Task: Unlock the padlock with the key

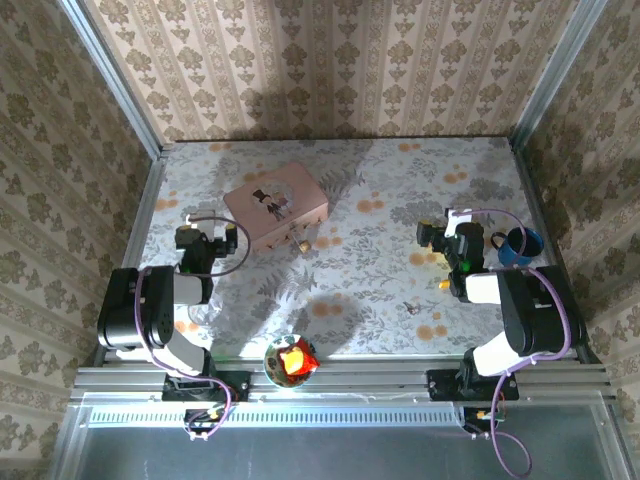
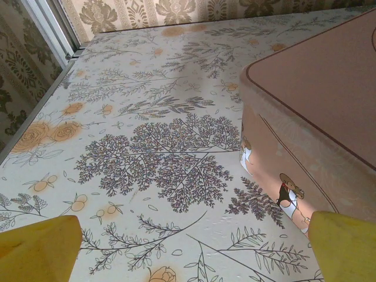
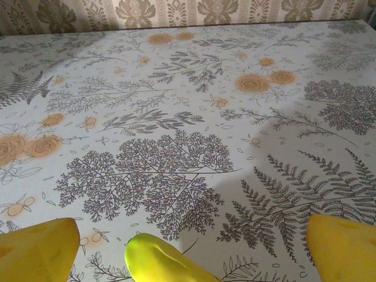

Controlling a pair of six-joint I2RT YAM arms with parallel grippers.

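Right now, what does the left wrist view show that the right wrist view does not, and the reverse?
Left wrist view: the pink box at the right, a metal frame rail at the top left. Right wrist view: a yellow-green rounded object lies at the bottom edge, between the fingers. Both: the floral table cover, the wallpaper, and yellow fingers wide apart on the left gripper and the right gripper.

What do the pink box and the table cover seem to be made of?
The pink box: smooth matte plastic or painted tin, unclear which; rounded edges, printed cartoon figures. The table cover: likely printed vinyl sheet; flat floral print, faint sheen.
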